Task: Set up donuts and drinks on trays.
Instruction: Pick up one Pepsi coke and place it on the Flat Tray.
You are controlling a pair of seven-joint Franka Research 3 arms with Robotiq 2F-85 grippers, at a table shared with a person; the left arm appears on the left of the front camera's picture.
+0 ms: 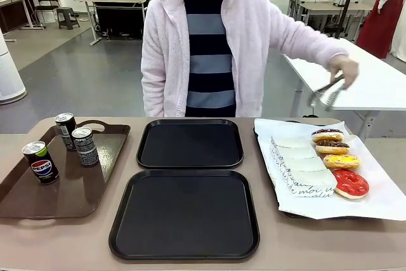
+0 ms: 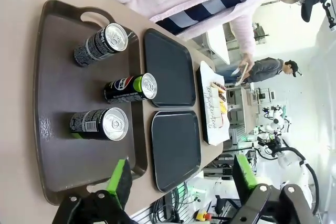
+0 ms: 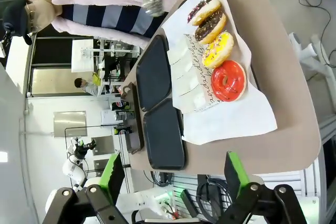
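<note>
Though laid out complete, reads as barely begun. Across the table (image 1: 57,245): two black trays (image 1: 184,214) bare at the middle, one behind the other; to the robot's left a brown tray (image 1: 76,188) with handles; to its right a paper-lined tray (image 1: 380,201). On the paper, four donuts (image 1: 341,161) in a line along the outer side, red-iced one nearest the robot, beside a row of white holders (image 1: 301,163). On the brown tray, three drinks (image 1: 84,146) upright and apart, the Pepsi can (image 1: 40,162) nearest the robot's edge. Beyond the donuts, a person's hand (image 1: 344,68) raised off the table with metal tongs (image 1: 327,93). Left gripper (image 2: 181,176) poised short of the near end of the brown tray, green pads wide apart, nothing between; drinks ahead of and below the fingers, long axes vertical, silver tops up. Right gripper (image 3: 174,174) likewise spread and empty, off the near edge of the table, donuts ahead. Likely split, then: left arm nearer the drinks, right arm and the tongs nearer the donuts.
</note>
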